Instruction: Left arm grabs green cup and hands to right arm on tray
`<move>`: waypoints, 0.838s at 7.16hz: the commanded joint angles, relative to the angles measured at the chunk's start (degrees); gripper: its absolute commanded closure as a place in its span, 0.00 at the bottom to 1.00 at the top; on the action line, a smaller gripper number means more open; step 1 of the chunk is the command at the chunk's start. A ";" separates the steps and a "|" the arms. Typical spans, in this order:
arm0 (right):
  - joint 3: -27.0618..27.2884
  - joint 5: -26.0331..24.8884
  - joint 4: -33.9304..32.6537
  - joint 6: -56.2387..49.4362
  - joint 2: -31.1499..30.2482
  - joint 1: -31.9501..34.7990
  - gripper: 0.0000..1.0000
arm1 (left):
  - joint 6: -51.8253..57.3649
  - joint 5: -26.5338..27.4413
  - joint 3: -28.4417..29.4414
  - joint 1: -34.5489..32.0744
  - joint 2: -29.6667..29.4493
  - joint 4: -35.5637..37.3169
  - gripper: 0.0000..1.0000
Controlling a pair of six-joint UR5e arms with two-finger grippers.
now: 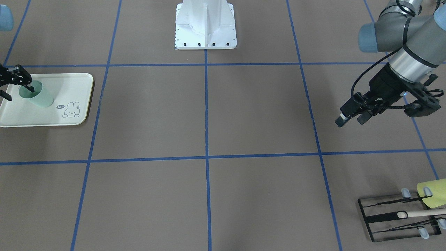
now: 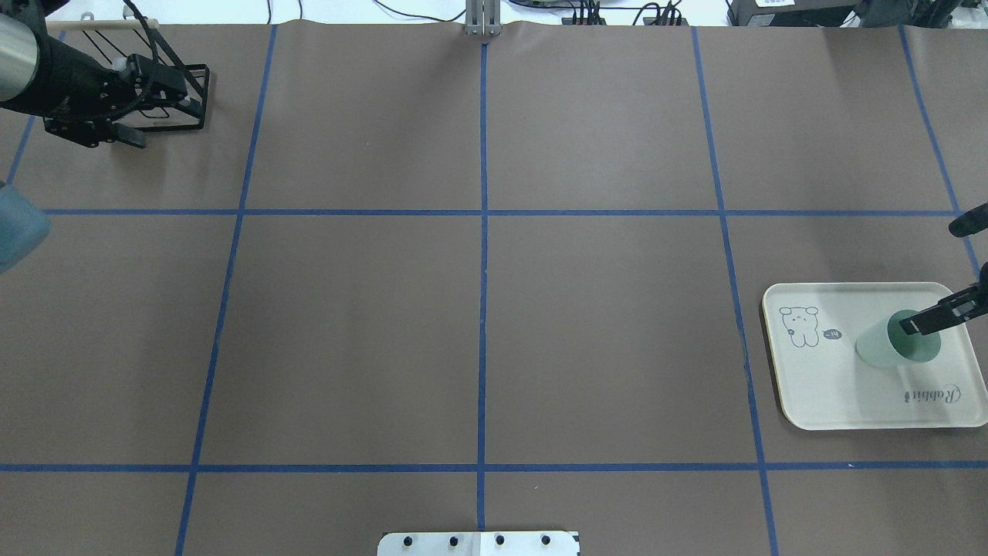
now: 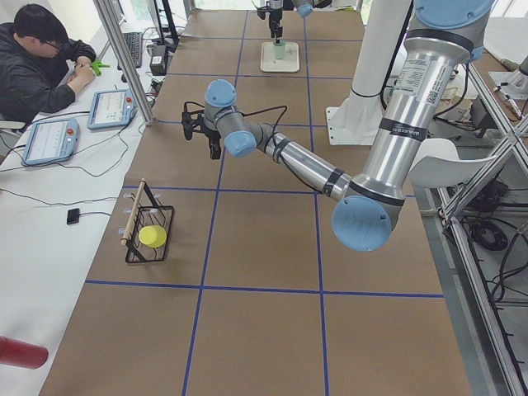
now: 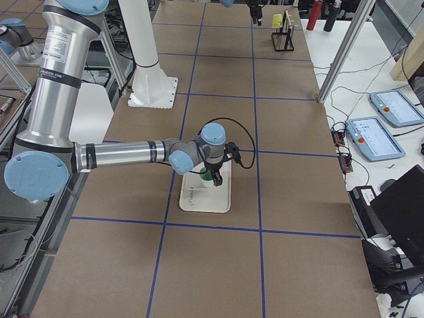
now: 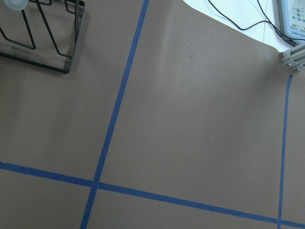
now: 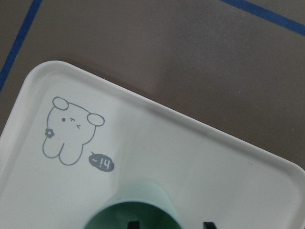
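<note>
right gripper (image 1: 21, 89): pinches green cup (image 1: 36, 94) rim, one finger inside; overhead confirms
cup: on tray (image 1: 75, 82)
left gripper (image 1: 352, 118): parted, empty; front and left views

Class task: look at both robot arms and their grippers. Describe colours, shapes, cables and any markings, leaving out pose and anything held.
Both arms are jointed tubes of silver and grey with pale blue caps. The left arm carries a looped black cable and a slim black left gripper with one white-tipped finger visible. The right arm also trails a black cable; its right gripper is black with linked fingers. No lettering on the arms is legible.
</note>
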 commanded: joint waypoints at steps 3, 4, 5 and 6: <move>2.58 1.14 -22.79 -14.29 7.36 10.27 0.01 | 11.08 -0.26 -1.52 -3.75 1.35 6.47 0.00; 2.59 -0.16 -35.69 -24.04 12.62 14.75 0.01 | 18.80 -0.18 -2.92 -5.16 2.24 11.38 0.00; 2.24 -3.13 -46.52 -32.40 18.59 18.80 0.01 | 25.23 -0.18 -4.24 -7.18 3.03 16.21 0.00; 1.80 -3.86 -54.29 -38.49 22.31 21.80 0.01 | 33.12 -0.09 -4.86 -9.20 5.12 19.04 0.00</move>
